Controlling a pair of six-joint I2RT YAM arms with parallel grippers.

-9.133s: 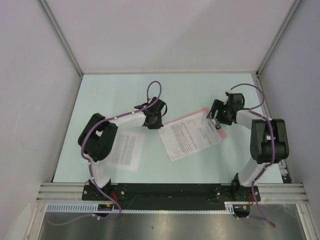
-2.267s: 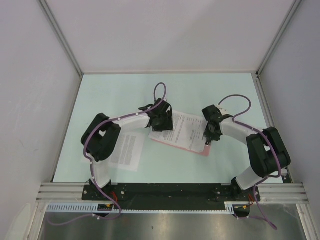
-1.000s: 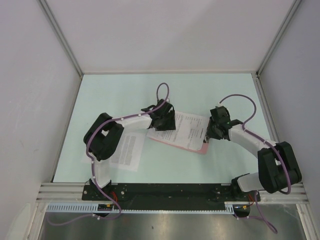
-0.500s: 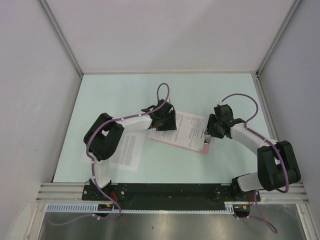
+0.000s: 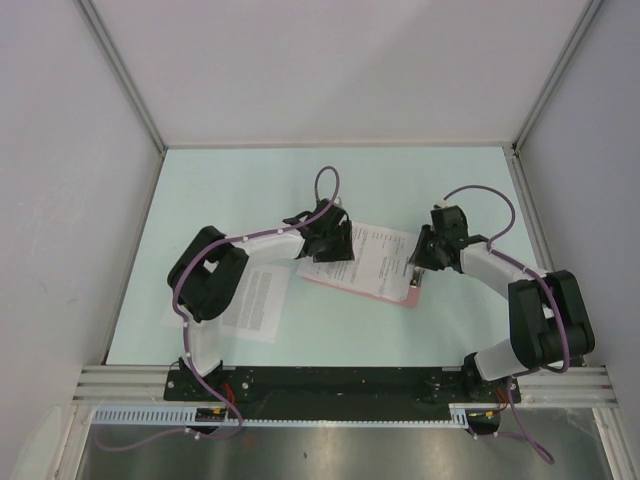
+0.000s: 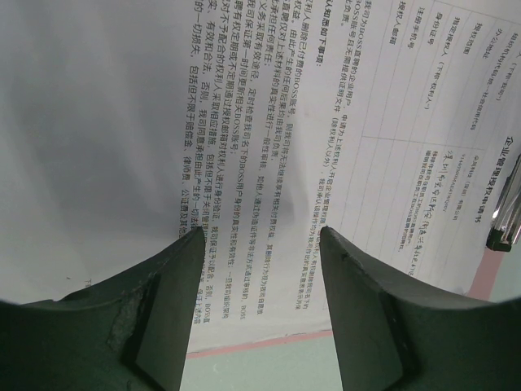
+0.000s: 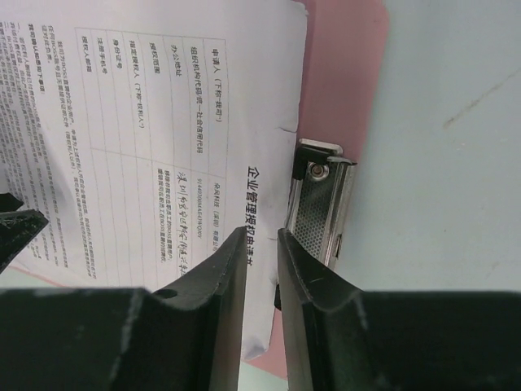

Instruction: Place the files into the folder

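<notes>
As the overhead camera has it, the pink folder (image 5: 350, 290) lies slantwise near the middle of the pale green table (image 5: 240, 180). A printed sheet (image 5: 372, 262) on top covers most of its face, and pink shows only along the near edge and at the right end by the clip. The left claw (image 5: 328, 243) sits over the sheet's left end and the right claw (image 5: 424, 262) over its right end, by the folder's short edge. A second sheet (image 5: 252, 300) lies flat on the table well to the left, partly under the left arm and apart from the folder.

From the left wrist, the left claw (image 6: 260, 234) is spread wide, its fingers (image 6: 171, 285) low over the printed sheet (image 6: 244, 122) with nothing between them. Whether the tips touch the paper I cannot tell. Pink folder (image 6: 491, 273) shows below the metal clip (image 6: 509, 204) at the far right and as a thin strip past the sheet's near edge, with table (image 6: 260, 373) beyond.

From the right wrist, the right claw (image 7: 260, 236) is nearly closed, with only a narrow slit between its fingers (image 7: 309, 285) and nothing seen clamped in it. It hangs over the title edge of the printed sheet (image 7: 163, 122), just beside the clip (image 7: 321, 204). That edge lies next to the clip, slightly askew, with bare folder (image 7: 346, 65) past it and table (image 7: 456, 122) to the right.
</notes>
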